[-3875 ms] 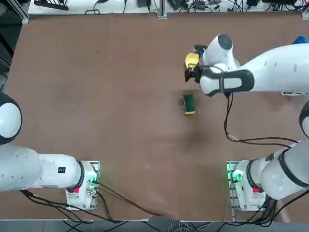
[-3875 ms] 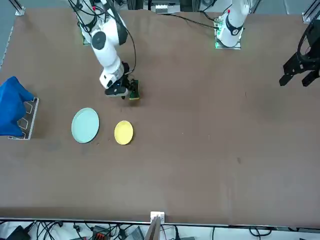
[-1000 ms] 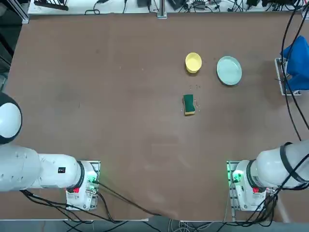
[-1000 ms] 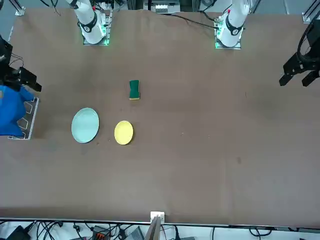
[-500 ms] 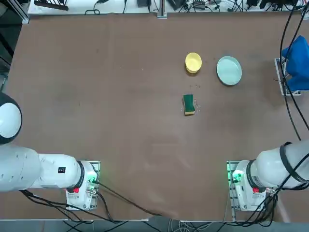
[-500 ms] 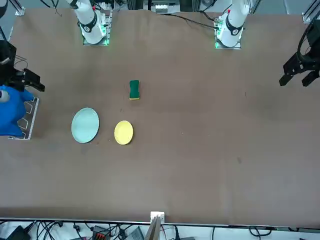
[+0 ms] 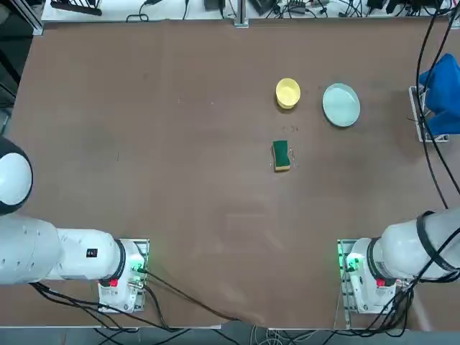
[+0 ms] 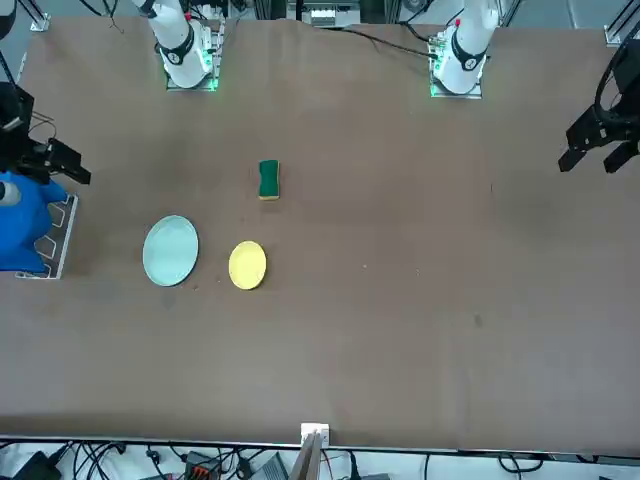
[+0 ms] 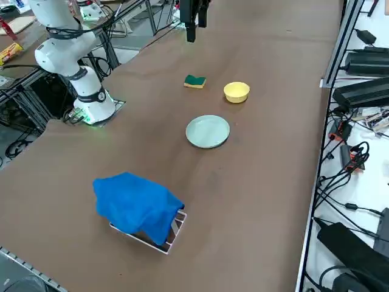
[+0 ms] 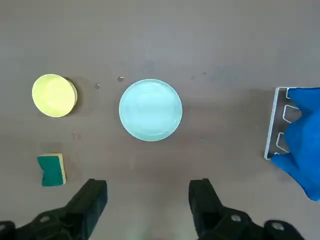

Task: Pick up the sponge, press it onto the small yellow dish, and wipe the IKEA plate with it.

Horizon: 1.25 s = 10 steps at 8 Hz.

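On the table [image 7: 144,108] we see the blue cloth [image 9: 135,205] draped over a small rack at our right edge, then the pale plate [image 7: 341,105], the yellow dish [image 7: 287,93] just beside it, and the sponge [image 7: 281,155] lying flat, green side up, near the dish but apart from both. Our right gripper [image 10: 148,200] hangs high above the plate, jaws apart and holding nothing. This fits either a wipe already finished with the sponge set back down, or a pick-up yet to come; we cannot tell which.
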Each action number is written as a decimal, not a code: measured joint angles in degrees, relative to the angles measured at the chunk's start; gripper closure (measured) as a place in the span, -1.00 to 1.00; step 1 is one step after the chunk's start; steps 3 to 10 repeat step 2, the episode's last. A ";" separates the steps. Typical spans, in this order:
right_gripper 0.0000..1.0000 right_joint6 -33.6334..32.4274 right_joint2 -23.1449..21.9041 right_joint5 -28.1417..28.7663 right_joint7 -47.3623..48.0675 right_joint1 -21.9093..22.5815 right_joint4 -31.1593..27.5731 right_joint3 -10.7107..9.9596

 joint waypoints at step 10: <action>-1.00 0.00 0.00 0.00 0.00 0.00 0.00 0.01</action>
